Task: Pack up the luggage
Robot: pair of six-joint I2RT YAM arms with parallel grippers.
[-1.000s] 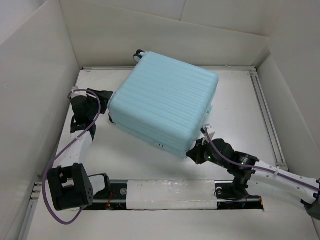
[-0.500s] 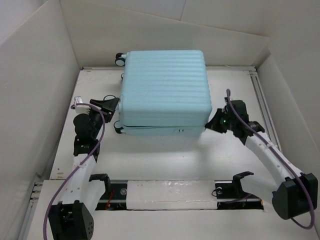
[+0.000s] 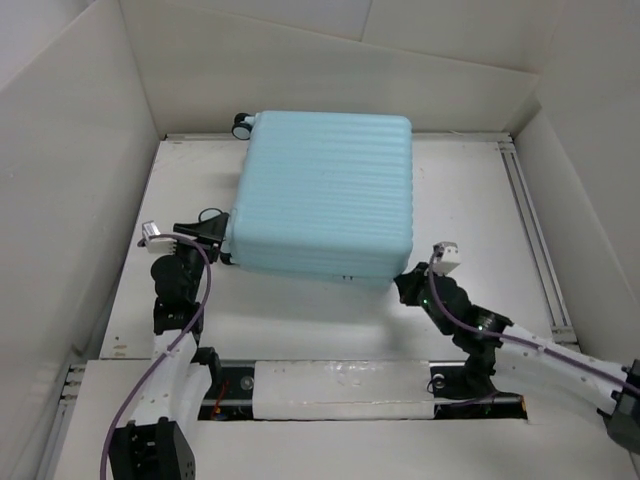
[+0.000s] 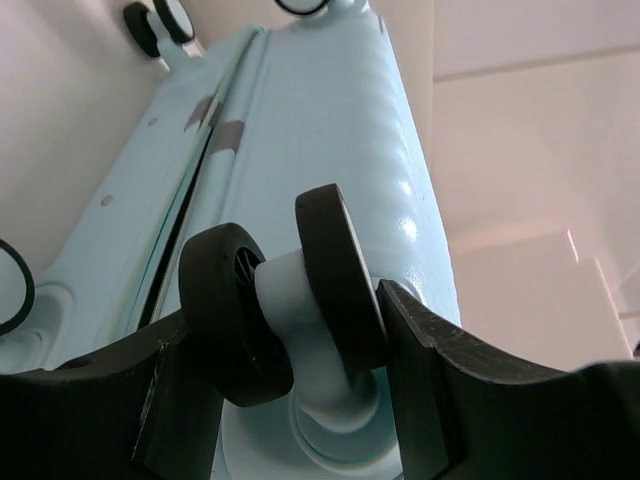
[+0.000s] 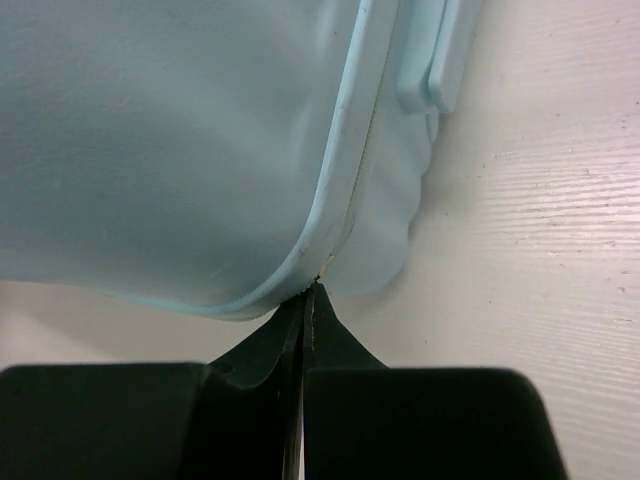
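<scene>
**Closed suitcase flat on the table, an arm at each near corner**

The luggage lies shut on its broad side, ribbed shell up, on the white table. It sits toward the far wall, turned slightly askew. One caster shows at its far-left corner.

The left gripper is at the near-left corner of the case. In the left wrist view its black fingers stand one on each side of a twin caster wheel – two black discs on a pale hub – and each finger lies against the outer face of a disc, so the jaws are part closed and clamped on that wheel. The case's side wall runs away behind it, with the dark seam between the two shells in view and further wheels at the far end.

The right gripper is at the near-right corner. In the right wrist view its fingertips are pressed fully together, and their points meet the seam of the pale shell right at the rounded corner. Whether anything is pinched between the tips cannot be told – they are too tight and the spot too small. A small raised block stands out from the side wall farther along, above the bare table.
</scene>
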